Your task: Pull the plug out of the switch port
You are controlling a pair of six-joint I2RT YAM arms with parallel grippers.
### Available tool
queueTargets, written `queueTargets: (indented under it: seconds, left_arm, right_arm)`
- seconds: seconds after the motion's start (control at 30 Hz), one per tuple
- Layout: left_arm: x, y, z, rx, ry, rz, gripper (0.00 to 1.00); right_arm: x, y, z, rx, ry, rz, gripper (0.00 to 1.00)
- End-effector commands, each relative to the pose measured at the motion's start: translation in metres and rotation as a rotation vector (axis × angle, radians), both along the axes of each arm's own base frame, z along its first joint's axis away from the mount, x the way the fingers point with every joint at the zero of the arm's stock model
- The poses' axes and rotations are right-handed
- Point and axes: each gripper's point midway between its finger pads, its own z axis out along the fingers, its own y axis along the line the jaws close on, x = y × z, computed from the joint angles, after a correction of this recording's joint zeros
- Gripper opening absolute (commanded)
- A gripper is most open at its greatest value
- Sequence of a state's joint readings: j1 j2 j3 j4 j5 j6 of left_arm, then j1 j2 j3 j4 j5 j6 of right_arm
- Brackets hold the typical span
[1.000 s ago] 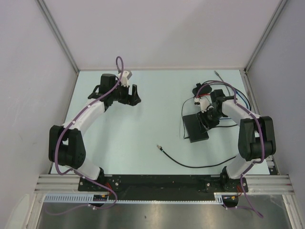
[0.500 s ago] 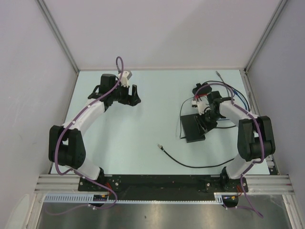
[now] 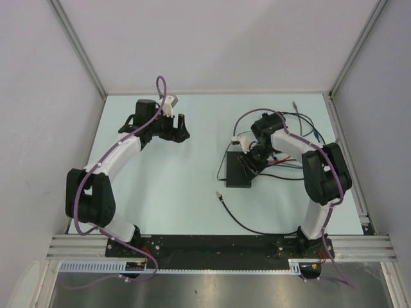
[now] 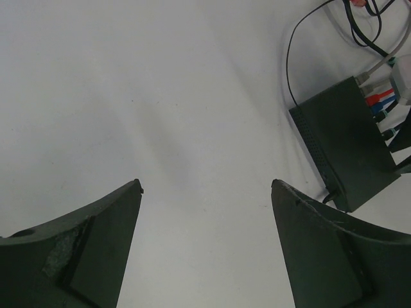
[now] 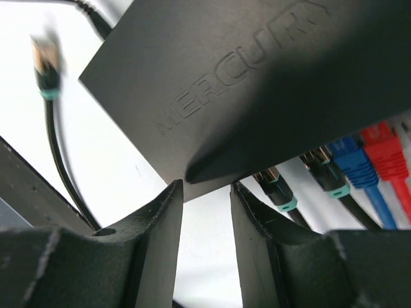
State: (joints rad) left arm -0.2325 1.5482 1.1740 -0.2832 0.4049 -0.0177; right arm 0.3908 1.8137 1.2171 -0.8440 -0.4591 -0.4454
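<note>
1. Filling a row of sockets along one long edge of the switch box (image 5: 257, 77) are at least five plugs (image 5: 327, 176): two black ones with teal collars, then a blue one, a red one and a grey one. The switch port (image 5: 308, 144) is on this shadowed edge, but which socket it is cannot be told.
2. The box is a flat, matte-black rectangle with sharp corners and raised "MERCURY" lettering on its top face. The left wrist view shows fine ribbing along its other long side.
3. In the overhead view the box lies flat on the pale mint table (image 3: 192, 192), toward 3 o'clock from the table's middle. Its plugged edge faces 3 o'clock, and the coloured leads trail off that way.
4. A loose cable (image 3: 219, 195) ends near the box at about its 7 o'clock. Its teal-collared plug is blurred in the right wrist view.
5. The right gripper (image 5: 205, 186) sits at the box's plugged edge. Its dark, scuffed fingers (image 5: 157, 250) stand a narrow gap apart with bare table showing between them. A box corner lies right at the tips, and whether they pinch it cannot be told.
6. The left gripper (image 4: 205, 186) is at about 10 o'clock on the table, well apart from the box. Its jaws are spread wide, with nothing in them.
</note>
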Motion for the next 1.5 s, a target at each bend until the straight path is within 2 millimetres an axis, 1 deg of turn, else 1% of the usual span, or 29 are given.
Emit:
queueTargets:
  seconds: [0.0, 0.1, 0.13, 0.17, 0.23, 0.27, 0.3, 0.37, 0.4, 0.5, 0.57, 0.67, 0.7, 0.77, 0.83, 0.9, 0.93, 0.97, 1.0, 1.03, 1.07, 1.1, 1.13, 1.2, 1.23, 1.27, 1.33, 1.37, 1.47]
  left_arm:
    - [0.006, -0.005, 0.019, -0.023, -0.058, -0.033, 0.87]
    - [0.008, -0.007, 0.021, -0.027, -0.061, -0.038, 0.87]
    - [0.008, -0.008, 0.022, -0.034, -0.064, -0.046, 0.87]
    - [0.007, -0.011, 0.021, -0.043, -0.060, -0.059, 0.87]
    - [0.007, -0.014, 0.021, -0.045, -0.071, -0.095, 0.87]
    - [0.003, -0.020, 0.022, -0.064, -0.066, -0.126, 0.87]
    - [0.003, -0.023, 0.018, -0.072, -0.053, -0.139, 0.87]
    - [-0.002, -0.030, 0.016, -0.088, -0.035, -0.178, 0.87]
    - [-0.003, -0.033, 0.011, -0.089, -0.023, -0.196, 0.87]
    - [-0.011, -0.042, 0.005, -0.095, 0.002, -0.260, 0.87]
    - [-0.016, -0.045, -0.008, -0.083, 0.042, -0.299, 0.85]
    - [-0.019, -0.043, -0.025, -0.067, 0.088, -0.307, 0.84]
    - [-0.019, -0.043, -0.028, -0.066, 0.099, -0.308, 0.83]
    - [-0.019, -0.045, -0.028, -0.067, 0.108, -0.312, 0.79]
    - [-0.022, -0.049, -0.020, -0.084, 0.086, -0.345, 0.77]
    - [-0.029, -0.055, -0.005, -0.086, 0.031, -0.427, 0.76]
    - [-0.038, -0.064, 0.001, -0.087, 0.009, -0.489, 0.76]
    - [-0.038, -0.068, 0.012, -0.052, -0.069, -0.555, 0.76]
    - [-0.046, -0.069, 0.011, -0.029, -0.060, -0.592, 0.78]
    - [-0.054, -0.077, 0.013, -0.011, -0.079, -0.645, 0.80]
    - [-0.054, -0.080, 0.019, 0.031, -0.136, -0.704, 0.82]
    - [-0.062, -0.081, 0.015, 0.053, -0.118, -0.737, 0.82]
    - [-0.066, -0.087, 0.014, 0.094, -0.157, -0.797, 0.82]
    - [-0.067, -0.090, 0.016, 0.135, -0.196, -0.830, 0.82]
    - [-0.067, -0.095, 0.019, 0.150, -0.238, -0.844, 0.82]
    - [-0.065, -0.093, 0.013, 0.186, -0.250, -0.832, 0.82]
    - [-0.056, -0.101, 0.023, 0.198, -0.346, -0.797, 0.81]
    - [-0.056, -0.100, 0.015, 0.198, -0.336, -0.775, 0.81]
    - [-0.062, -0.114, 0.010, 0.167, -0.311, -0.784, 0.80]
  right_arm:
    - [0.031, 0.037, 0.031, 0.108, -0.083, 0.049, 0.42]
    - [0.029, 0.034, 0.047, 0.121, -0.087, 0.046, 0.45]
    - [0.030, 0.028, 0.051, 0.122, -0.086, 0.031, 0.47]
    - [0.027, 0.025, 0.059, 0.129, -0.087, 0.024, 0.54]
    - [0.028, 0.017, 0.067, 0.137, -0.085, -0.009, 0.61]
    - [0.032, 0.008, 0.069, 0.138, -0.085, -0.044, 0.64]
    - [0.035, 0.003, 0.071, 0.138, -0.090, -0.058, 0.64]
    - [0.043, -0.012, 0.066, 0.122, -0.092, -0.094, 0.62]
    - [0.046, -0.015, 0.059, 0.114, -0.081, -0.102, 0.61]
    - [0.063, -0.023, 0.052, 0.107, -0.125, -0.121, 0.62]
    - [0.079, -0.021, 0.051, 0.106, -0.187, -0.125, 0.62]
    - [0.093, -0.005, 0.058, 0.137, -0.256, -0.120, 0.61]
    - [0.093, 0.004, 0.060, 0.148, -0.270, -0.103, 0.60]
    - [0.098, 0.016, 0.065, 0.162, -0.313, -0.085, 0.56]
    - [0.100, 0.030, 0.068, 0.180, -0.345, -0.064, 0.52]
    - [0.099, 0.040, 0.066, 0.207, -0.329, -0.063, 0.45]
    - [0.099, 0.047, 0.065, 0.219, -0.328, -0.060, 0.42]
    - [0.097, 0.052, 0.058, 0.231, -0.296, -0.061, 0.35]
    - [0.095, 0.054, 0.054, 0.241, -0.264, -0.082, 0.33]
    - [0.091, 0.057, 0.050, 0.257, -0.232, -0.087, 0.28]
    - [0.088, 0.058, 0.041, 0.256, -0.193, -0.094, 0.26]
    - [0.086, 0.060, 0.036, 0.259, -0.165, -0.103, 0.26]
    - [0.084, 0.062, 0.033, 0.266, -0.143, -0.106, 0.23]
    - [0.080, 0.062, 0.020, 0.267, -0.087, -0.127, 0.21]
    - [0.081, 0.063, 0.019, 0.290, -0.063, -0.141, 0.20]
    - [0.083, 0.060, 0.017, 0.297, -0.050, -0.157, 0.19]
    - [0.084, 0.057, 0.007, 0.303, -0.014, -0.172, 0.17]
    - [0.084, 0.053, 0.002, 0.298, -0.001, -0.182, 0.16]
    - [0.078, 0.040, -0.020, 0.260, 0.058, -0.186, 0.15]
